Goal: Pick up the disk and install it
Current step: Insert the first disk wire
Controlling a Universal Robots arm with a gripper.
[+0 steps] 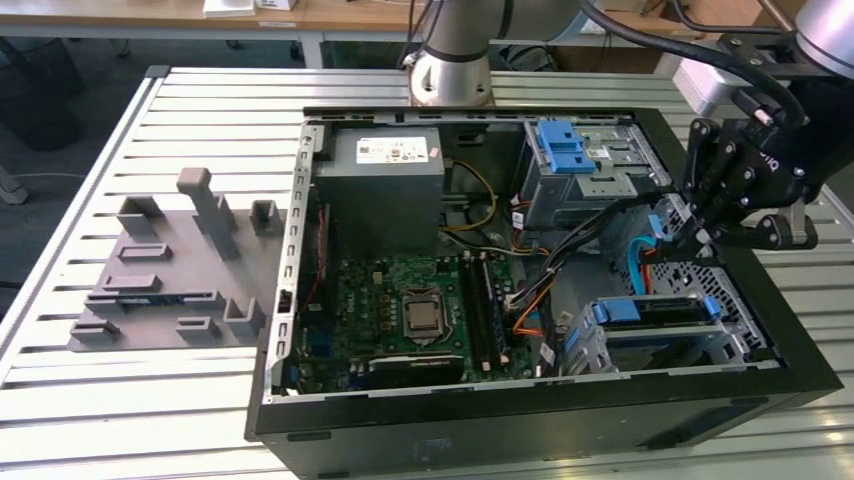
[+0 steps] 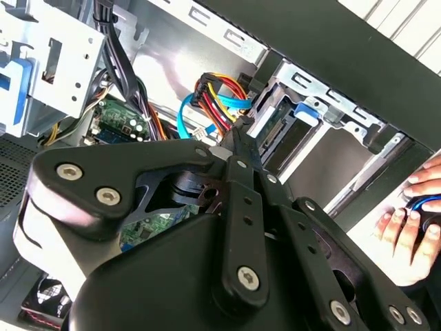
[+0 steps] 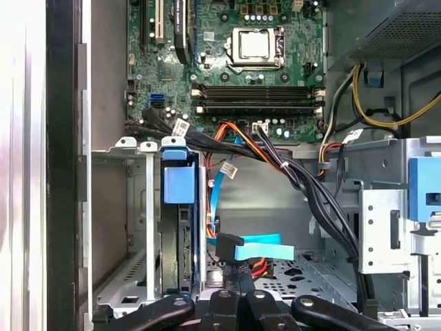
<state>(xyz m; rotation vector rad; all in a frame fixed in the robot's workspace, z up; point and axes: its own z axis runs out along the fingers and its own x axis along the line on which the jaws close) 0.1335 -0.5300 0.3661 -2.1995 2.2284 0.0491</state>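
Note:
The disk (image 1: 650,312) sits in the lower drive cage at the front corner of the open computer case, on the exterior view's right, its blue rails showing. In the first wrist view the disk (image 3: 180,234) stands edge-on in that cage under a blue tab. My black gripper (image 1: 695,238) hangs above the case's right side, up and back from the cage and apart from the disk. In the second wrist view the gripper (image 2: 232,132) has its fingers drawn together with nothing between them.
Orange, black and blue cables (image 3: 256,155) run between the cage and the motherboard (image 1: 414,310). A grey power-supply box (image 1: 380,185) and an upper bay with a blue latch (image 1: 566,150) stand at the back. A grey fixture (image 1: 174,270) lies at the left. A person's hand (image 2: 413,214) rests outside the case.

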